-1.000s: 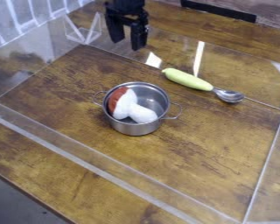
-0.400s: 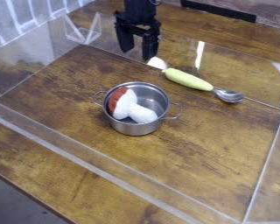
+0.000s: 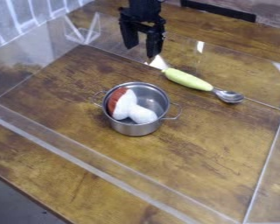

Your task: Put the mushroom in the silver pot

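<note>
Your toy mushroom is lying inside the silver pot; your black gripper is hovering beyond it, jaws apart. The yellow-green-handled spoon is resting nearby.

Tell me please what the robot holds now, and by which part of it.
Nothing is held: the mushroom lies in the pot, away from the hand.

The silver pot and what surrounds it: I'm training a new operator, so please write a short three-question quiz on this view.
1. True or false: the mushroom lies inside the silver pot.
2. Multiple choice: which part of the spoon is nearer the pot?
A) the metal bowl
B) the yellow-green handle
3. Fill in the blank: the mushroom's cap is ____ in colour.

Key: 1 true; 2 B; 3 red.
</note>
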You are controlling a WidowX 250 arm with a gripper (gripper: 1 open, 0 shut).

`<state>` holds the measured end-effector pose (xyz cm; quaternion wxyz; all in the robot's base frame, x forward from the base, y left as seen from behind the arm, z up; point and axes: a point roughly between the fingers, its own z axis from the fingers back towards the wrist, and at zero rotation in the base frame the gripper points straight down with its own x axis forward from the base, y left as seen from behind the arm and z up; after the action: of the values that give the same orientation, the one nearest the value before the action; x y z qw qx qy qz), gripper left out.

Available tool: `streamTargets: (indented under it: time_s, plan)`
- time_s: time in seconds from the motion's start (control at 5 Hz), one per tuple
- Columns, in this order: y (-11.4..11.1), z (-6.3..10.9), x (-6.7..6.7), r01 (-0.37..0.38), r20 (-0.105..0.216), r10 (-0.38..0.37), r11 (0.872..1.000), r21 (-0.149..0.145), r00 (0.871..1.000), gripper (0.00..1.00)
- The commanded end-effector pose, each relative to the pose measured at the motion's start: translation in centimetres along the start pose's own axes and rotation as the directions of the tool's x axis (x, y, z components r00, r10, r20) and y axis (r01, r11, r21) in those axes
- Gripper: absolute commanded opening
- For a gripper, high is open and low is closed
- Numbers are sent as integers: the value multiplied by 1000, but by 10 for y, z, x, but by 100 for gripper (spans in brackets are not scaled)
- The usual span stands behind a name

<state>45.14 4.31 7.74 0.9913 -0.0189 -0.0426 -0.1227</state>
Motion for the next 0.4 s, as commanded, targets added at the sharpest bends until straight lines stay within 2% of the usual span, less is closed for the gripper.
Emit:
streamTargets:
  time_s: [0.0,0.2]
  plan:
    - [-21,58,13,19,134,-26,998,58,991,100]
    - [-35,66,17,9,151,-20,997,72,988,100]
